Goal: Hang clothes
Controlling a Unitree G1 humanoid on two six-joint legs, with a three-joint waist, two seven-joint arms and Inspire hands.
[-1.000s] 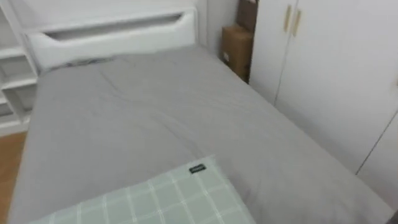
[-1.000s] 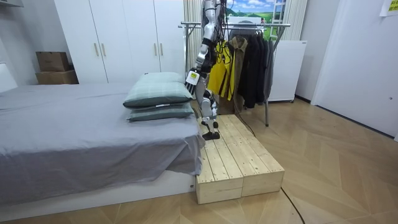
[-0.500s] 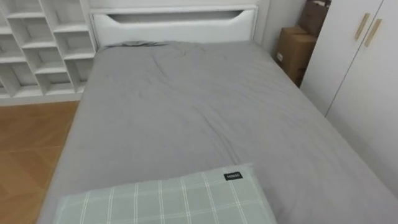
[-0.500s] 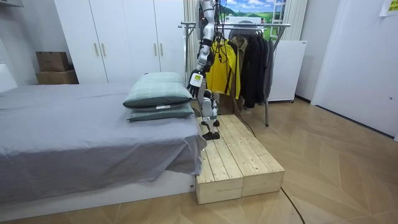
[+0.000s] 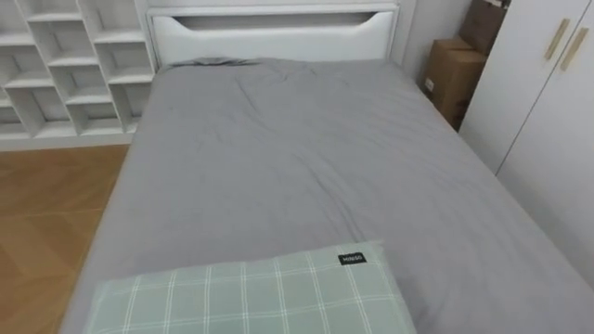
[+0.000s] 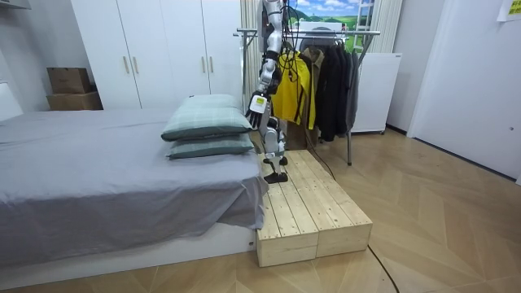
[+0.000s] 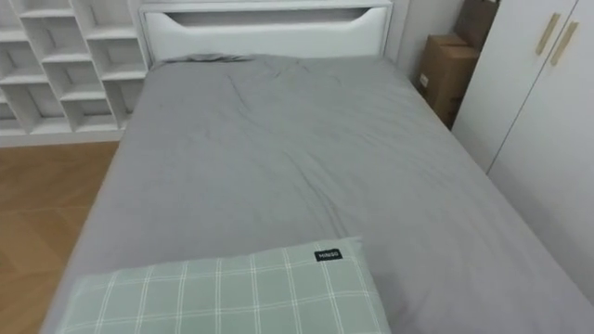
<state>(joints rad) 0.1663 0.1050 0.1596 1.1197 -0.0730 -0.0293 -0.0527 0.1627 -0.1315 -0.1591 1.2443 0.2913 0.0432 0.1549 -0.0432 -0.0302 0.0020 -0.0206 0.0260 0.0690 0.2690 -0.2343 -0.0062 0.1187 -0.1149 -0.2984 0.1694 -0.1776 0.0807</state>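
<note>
A yellow jacket [image 6: 291, 78] hangs at the near end of a metal clothes rack [image 6: 342, 32], beside several dark garments [image 6: 334, 81]. I stand on a wooden platform [image 6: 313, 213] between that rack and the bed's end, and I face the bed. My left hand [image 6: 257, 104] hangs at my side, close to the upper of two stacked green checked pillows [image 6: 207, 116]. The hand is too small to read. The top pillow [image 5: 251, 297] lies just below my head camera on the grey bed [image 5: 278, 167].
White wardrobes [image 5: 548, 102] and cardboard boxes [image 5: 450, 70] line the bed's right side. White cubby shelves [image 5: 65, 65] stand by the headboard [image 5: 269, 32], with wood floor [image 5: 46, 204] along the bed's left.
My head camera has swung left, bringing the shelves and floor into view. In the room view my body has turned a little and more of the yellow jacket shows.
</note>
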